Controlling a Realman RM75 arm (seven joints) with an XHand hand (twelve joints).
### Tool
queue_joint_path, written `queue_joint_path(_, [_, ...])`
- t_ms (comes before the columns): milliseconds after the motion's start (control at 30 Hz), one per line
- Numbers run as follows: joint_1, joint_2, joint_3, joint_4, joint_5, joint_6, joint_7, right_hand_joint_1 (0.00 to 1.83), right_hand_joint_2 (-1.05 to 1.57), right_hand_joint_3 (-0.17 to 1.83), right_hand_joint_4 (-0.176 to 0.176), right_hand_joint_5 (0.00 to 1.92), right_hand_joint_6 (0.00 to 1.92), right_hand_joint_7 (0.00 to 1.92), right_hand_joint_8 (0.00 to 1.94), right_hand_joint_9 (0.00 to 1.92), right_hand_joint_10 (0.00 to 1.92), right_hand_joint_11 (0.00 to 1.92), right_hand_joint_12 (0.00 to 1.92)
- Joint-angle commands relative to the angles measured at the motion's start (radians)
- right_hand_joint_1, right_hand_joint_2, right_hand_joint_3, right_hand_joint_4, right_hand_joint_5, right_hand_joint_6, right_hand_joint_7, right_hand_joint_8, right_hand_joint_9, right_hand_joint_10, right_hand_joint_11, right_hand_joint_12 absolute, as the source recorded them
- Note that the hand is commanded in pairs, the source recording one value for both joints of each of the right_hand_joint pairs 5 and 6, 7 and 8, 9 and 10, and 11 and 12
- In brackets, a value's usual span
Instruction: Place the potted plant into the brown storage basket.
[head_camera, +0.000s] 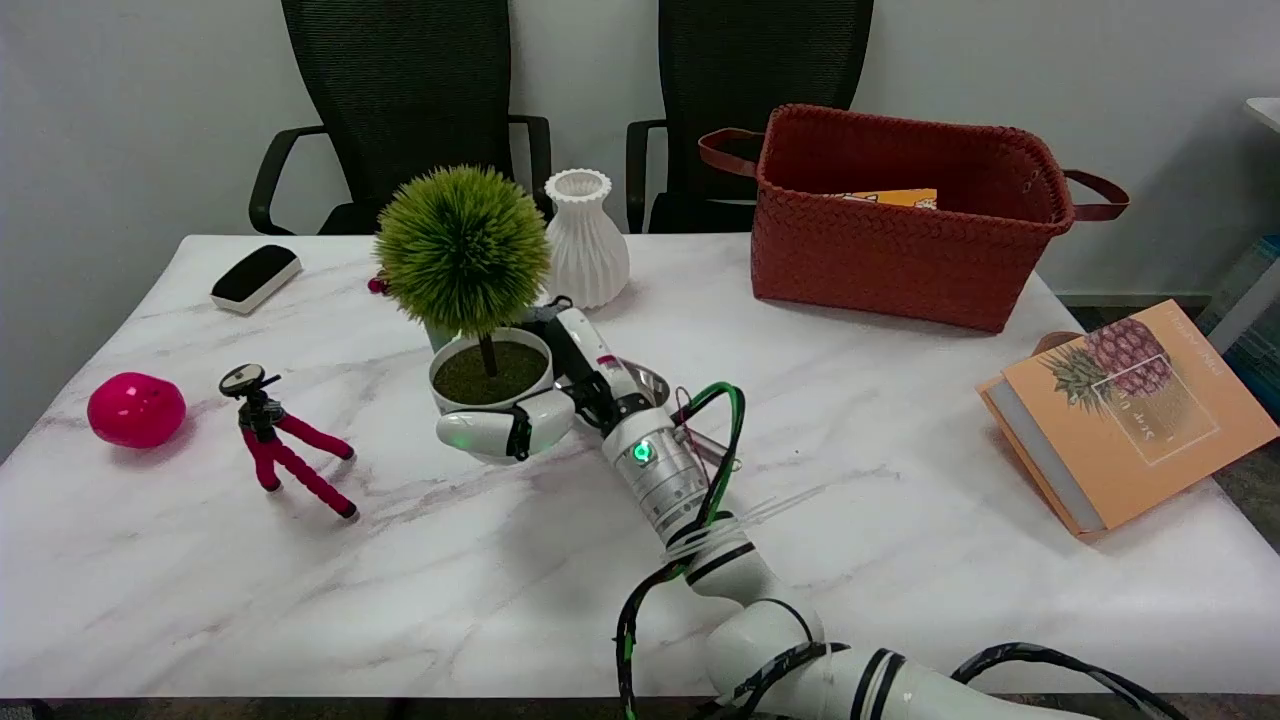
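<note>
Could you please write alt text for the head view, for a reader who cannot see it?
The robot's right hand grips the white pot of a potted plant held above a marble table. A brown storage basket stands at the far right, a white vase behind the plant.

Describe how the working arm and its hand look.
The right arm is glossy white with black bands at its joints and a ribbed silver wrist section bearing a green light. Black and green cables loop alongside. The right hand is white and black, its fingers white-shelled.
</note>
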Motion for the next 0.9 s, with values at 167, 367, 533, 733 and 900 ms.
queue_joint_path(167, [0.006, 0.043, 0.084, 0.181, -0.028, 0.006, -0.244, 1.08, 0.27, 0.64, 0.0, 1.06, 1.06, 1.86, 1.86, 1.62, 1.62, 1.92, 1.92])
queue_joint_path(367, [0.025, 0.043, 0.095, 0.172, 0.018, -0.02, -0.287, 1.08, 0.41, 0.68, 0.0, 1.08, 1.08, 1.84, 1.84, 1.63, 1.63, 1.92, 1.92])
queue_joint_path(533, [0.041, 0.045, 0.107, 0.167, 0.079, -0.014, -0.372, 1.08, 0.5, 0.72, 0.0, 1.11, 1.11, 1.86, 1.86, 1.62, 1.62, 1.92, 1.92])
queue_joint_path(733, [0.064, 0.046, 0.166, 0.17, 0.086, -0.013, -0.426, 1.07, 0.59, 0.74, 0.0, 1.12, 1.12, 1.85, 1.85, 1.62, 1.62, 1.92, 1.92])
queue_joint_path(900, [0.108, 0.052, 0.251, 0.181, 0.093, -0.019, -0.503, 1.07, 0.62, 0.74, 0.0, 1.12, 1.12, 1.82, 1.82, 1.6, 1.6, 1.92, 1.92])
